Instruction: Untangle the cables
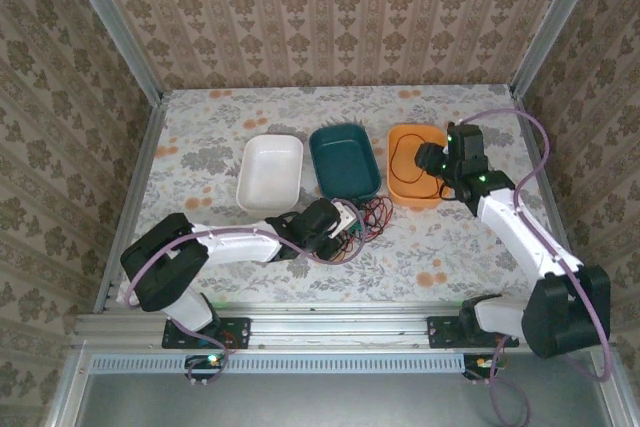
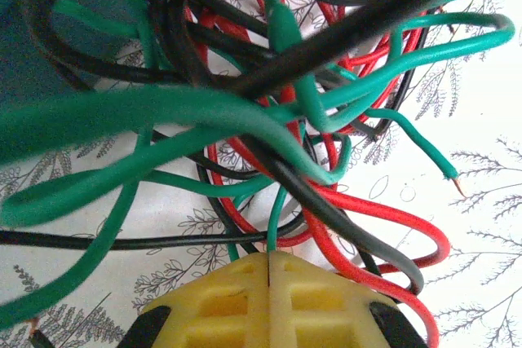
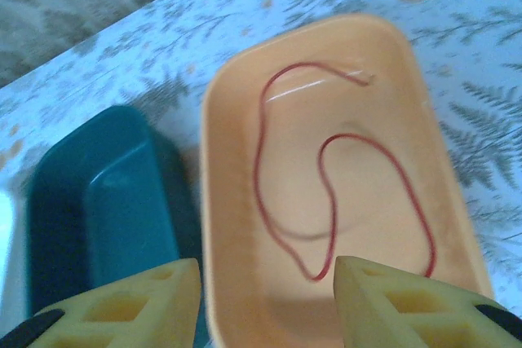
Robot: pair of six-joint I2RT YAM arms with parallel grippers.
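The cables form a tangle point(image 1: 368, 219) of green point(image 2: 163, 112), black point(image 2: 367, 22) and red point(image 2: 391, 218) wires on the patterned table, in front of the teal tray point(image 1: 345, 159). My left gripper point(image 2: 269, 262) is at the tangle's near edge point(image 1: 345, 229), its yellow jaws pressed together with a green strand coming out from between them. One thin red cable point(image 3: 333, 226) lies loose and curled inside the orange tray point(image 3: 220, 201). My right gripper point(image 3: 267, 299) hovers over that tray point(image 1: 435, 162), jaws apart, holding nothing.
A white tray point(image 1: 270, 172), the teal tray point(image 3: 98, 201) and the orange tray point(image 1: 415, 192) stand in a row across the middle of the table. Metal frame posts and wallpapered walls enclose the table on three sides.
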